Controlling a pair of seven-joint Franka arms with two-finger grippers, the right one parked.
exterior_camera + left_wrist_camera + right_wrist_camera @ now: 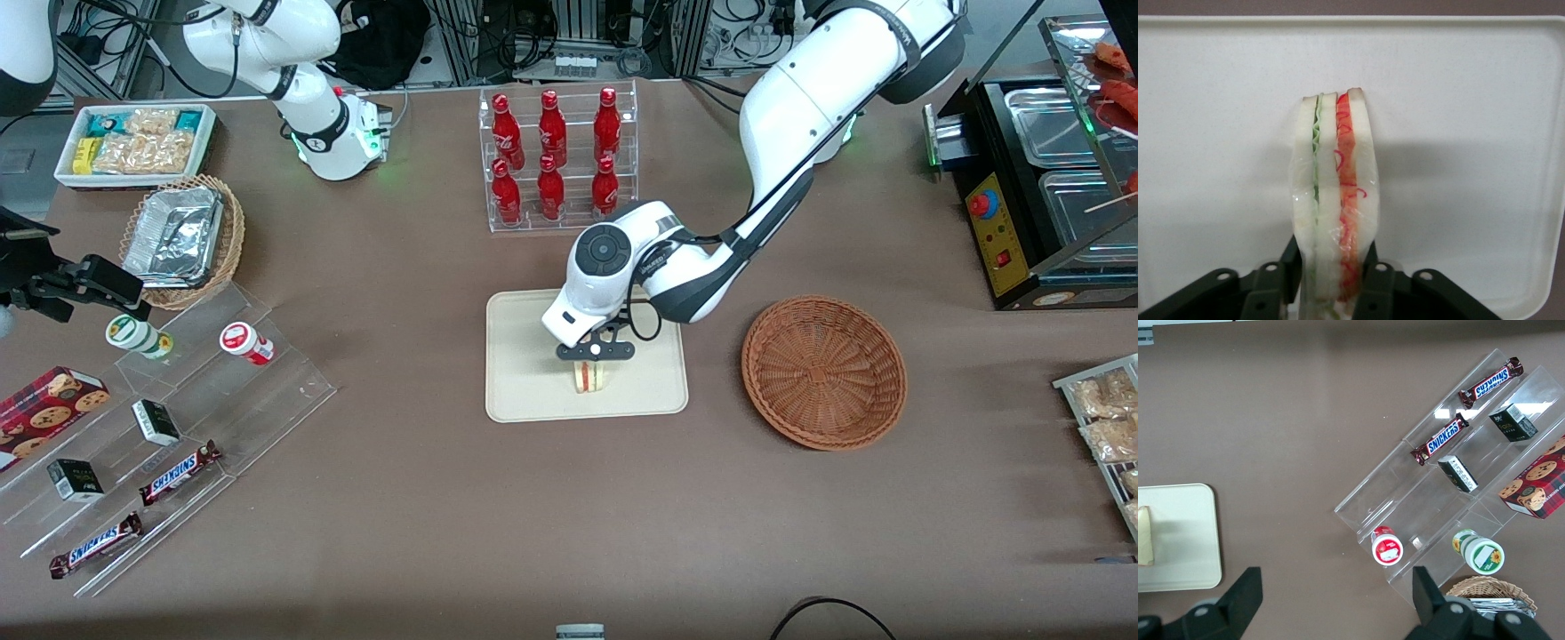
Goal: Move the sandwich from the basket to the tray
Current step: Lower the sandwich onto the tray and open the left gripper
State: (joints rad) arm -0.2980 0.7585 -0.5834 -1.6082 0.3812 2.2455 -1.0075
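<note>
The sandwich [589, 377] stands on its edge on the tray [524, 391], in the part of the tray nearer to the front camera. The gripper [594, 354] is directly above it, and its two fingers [1373, 277] pinch the sandwich from both sides, as the wrist view shows. The basket [824, 371] lies on the table beside the tray, toward the working arm's end, with nothing inside it. Farther from the camera stands a clear rack of red bottles [555, 158].
</note>
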